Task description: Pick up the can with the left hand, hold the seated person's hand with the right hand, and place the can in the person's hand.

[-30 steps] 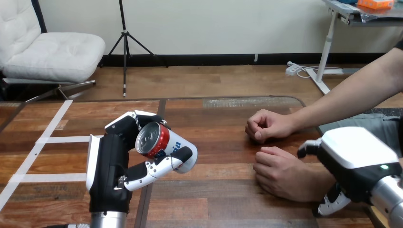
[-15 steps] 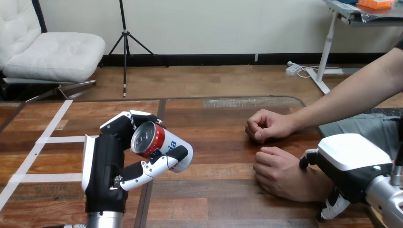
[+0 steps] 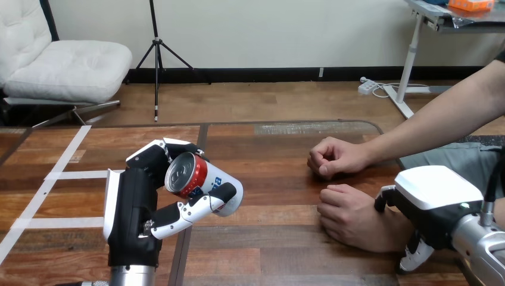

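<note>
My left hand (image 3: 134,208) holds a red, white and blue can (image 3: 199,182) tilted on its side above the table, with the thumb curled under it and the fingers round its top end. The person's nearer hand (image 3: 351,217) lies palm down on the table at the right. My right hand (image 3: 438,205) sits over that hand's wrist; its fingers curl down on both sides of the wrist. The person's farther hand (image 3: 333,158) rests as a loose fist behind.
The wooden table (image 3: 280,250) carries strips of white tape (image 3: 65,176) at the left. A grey patch (image 3: 309,127) lies near its far edge. Bare wood stretches between the can and the person's hands.
My left hand with the can moved slightly left and down a second ago, then stayed. My right hand shifted slightly left and lower along the person's wrist.
</note>
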### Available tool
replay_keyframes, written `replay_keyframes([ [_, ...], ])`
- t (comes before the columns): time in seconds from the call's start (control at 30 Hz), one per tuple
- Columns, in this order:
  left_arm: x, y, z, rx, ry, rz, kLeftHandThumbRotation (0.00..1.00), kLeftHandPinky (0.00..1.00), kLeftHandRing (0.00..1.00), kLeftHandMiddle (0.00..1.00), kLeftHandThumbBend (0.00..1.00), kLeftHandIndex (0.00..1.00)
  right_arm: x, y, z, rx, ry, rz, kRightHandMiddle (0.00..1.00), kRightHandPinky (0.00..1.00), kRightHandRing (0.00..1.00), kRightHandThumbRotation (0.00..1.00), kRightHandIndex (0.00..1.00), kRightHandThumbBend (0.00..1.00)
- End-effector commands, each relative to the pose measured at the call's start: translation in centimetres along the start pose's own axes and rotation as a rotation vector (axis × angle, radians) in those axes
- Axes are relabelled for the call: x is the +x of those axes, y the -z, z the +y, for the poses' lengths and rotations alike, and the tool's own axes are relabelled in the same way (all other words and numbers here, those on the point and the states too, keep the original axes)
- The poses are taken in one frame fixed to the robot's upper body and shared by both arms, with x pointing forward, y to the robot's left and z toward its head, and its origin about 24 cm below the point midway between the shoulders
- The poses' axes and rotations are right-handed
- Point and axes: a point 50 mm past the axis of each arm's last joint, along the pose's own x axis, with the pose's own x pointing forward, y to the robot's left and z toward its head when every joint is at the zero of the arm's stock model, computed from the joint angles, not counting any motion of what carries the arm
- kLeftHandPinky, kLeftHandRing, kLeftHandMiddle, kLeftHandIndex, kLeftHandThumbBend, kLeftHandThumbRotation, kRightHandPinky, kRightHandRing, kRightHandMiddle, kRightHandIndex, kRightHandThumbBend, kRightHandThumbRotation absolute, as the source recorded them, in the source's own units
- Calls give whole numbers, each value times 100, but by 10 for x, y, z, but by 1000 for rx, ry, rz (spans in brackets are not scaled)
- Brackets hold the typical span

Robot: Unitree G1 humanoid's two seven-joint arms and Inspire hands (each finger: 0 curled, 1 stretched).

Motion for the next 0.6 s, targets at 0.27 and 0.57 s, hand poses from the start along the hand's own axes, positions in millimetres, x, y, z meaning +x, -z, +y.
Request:
replay_keyframes([
  [0.27,15,-13,2,6,-5,-90,1,39,40,43,76,44,5,5,-5,-14,2,34,82,75,80,9,78,88],
  [0.57,14,-13,2,0,-8,-84,1,38,40,42,76,44,5,5,-4,-20,-3,46,83,77,82,10,80,86],
])
